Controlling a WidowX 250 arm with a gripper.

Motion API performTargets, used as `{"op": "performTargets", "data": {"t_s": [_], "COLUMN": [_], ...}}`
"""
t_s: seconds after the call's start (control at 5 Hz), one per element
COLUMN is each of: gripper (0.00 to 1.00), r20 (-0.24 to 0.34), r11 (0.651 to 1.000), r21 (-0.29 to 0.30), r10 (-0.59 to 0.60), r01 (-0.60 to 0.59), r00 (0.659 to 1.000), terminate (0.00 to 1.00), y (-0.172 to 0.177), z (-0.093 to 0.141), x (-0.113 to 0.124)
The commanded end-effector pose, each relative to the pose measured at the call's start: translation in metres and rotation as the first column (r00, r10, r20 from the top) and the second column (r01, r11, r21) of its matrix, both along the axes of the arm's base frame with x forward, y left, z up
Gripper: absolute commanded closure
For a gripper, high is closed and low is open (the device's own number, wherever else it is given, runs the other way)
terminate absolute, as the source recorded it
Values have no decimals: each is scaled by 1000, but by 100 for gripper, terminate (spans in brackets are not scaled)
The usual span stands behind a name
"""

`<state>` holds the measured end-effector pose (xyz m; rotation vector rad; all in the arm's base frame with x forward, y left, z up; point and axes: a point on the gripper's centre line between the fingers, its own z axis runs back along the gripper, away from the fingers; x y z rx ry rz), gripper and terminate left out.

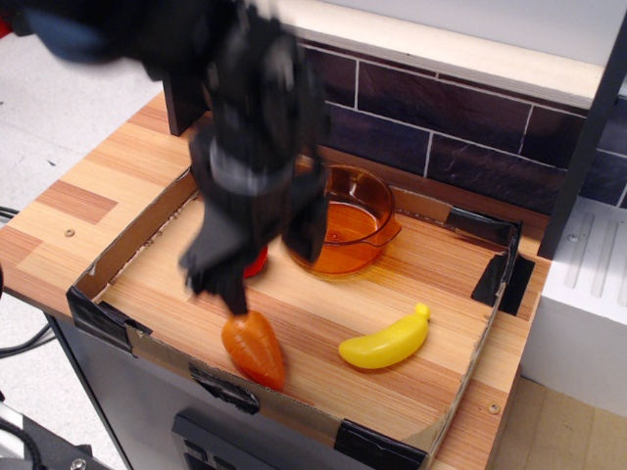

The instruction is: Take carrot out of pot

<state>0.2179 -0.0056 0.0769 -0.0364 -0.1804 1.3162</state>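
The orange carrot (255, 349) lies on the wooden tray floor near the front cardboard edge, outside the pot. The amber pot (345, 227) stands at the back middle of the tray and looks empty. My gripper (257, 257) is blurred by motion, raised above the tray between the carrot and the pot, with its fingers spread and nothing between them. A bit of a red thing, likely the strawberry (256, 262), shows behind the left finger.
A yellow banana (386, 342) lies right of the carrot. The cardboard tray wall (127, 250) with black taped corners rings the work area. A dark tiled wall (441, 127) runs along the back. A white unit (583, 304) stands to the right.
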Motion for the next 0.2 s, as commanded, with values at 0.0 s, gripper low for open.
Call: {"op": "performTargets", "data": {"t_s": [0.0], "gripper": [0], "r20": [33], "r11": [1000], "r21": [-20], "r10": [22], "r01": [-22], "r00": [999], "terminate": [100], "y": [12], "z": [50], "x": [4]}}
